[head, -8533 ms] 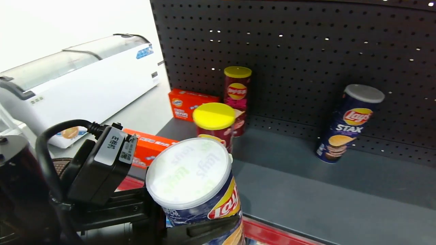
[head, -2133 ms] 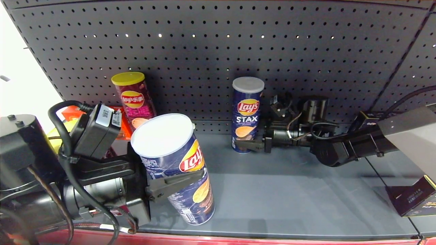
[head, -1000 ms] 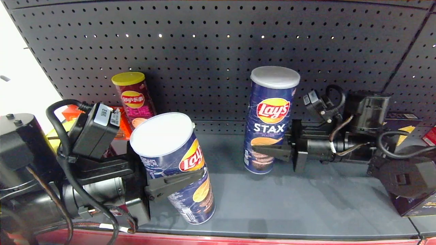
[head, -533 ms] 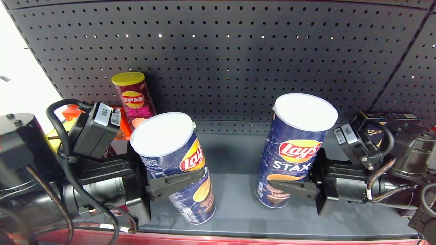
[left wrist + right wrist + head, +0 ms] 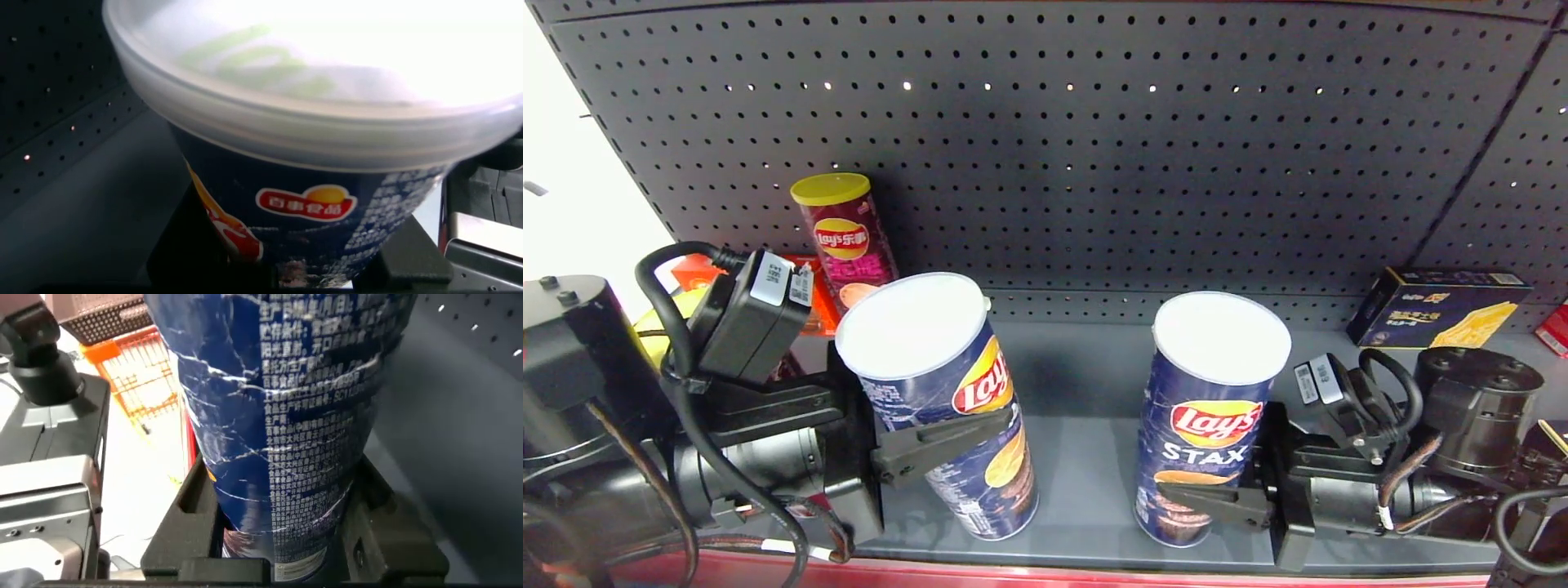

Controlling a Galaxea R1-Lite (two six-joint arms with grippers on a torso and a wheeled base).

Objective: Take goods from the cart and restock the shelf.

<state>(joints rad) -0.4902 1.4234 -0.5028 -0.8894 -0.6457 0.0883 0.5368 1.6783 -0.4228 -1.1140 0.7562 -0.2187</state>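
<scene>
Two blue chip cans with white lids are held over the front of the grey shelf (image 5: pixel 1086 416). My left gripper (image 5: pixel 952 429) is shut on the left can (image 5: pixel 931 359), which leans to the left with its base near the shelf's front edge. My right gripper (image 5: pixel 1205 490) is shut on the right can (image 5: pixel 1217 384), which stands nearly upright. The left wrist view looks down on the left can's lid (image 5: pixel 310 98). In the right wrist view the right can (image 5: pixel 286 433) sits between dark fingers (image 5: pixel 192 502).
A maroon can with a yellow lid (image 5: pixel 844 233) stands at the back left by the pegboard (image 5: pixel 1045 147). An orange box (image 5: pixel 698 268) lies behind my left arm. A dark box (image 5: pixel 1441 306) lies at the back right. An orange cart basket (image 5: pixel 135 363) sits below.
My right gripper has drawn its blue can from the back of the shelf to the front. The left arm and its can have stayed still since 2 s ago.
</scene>
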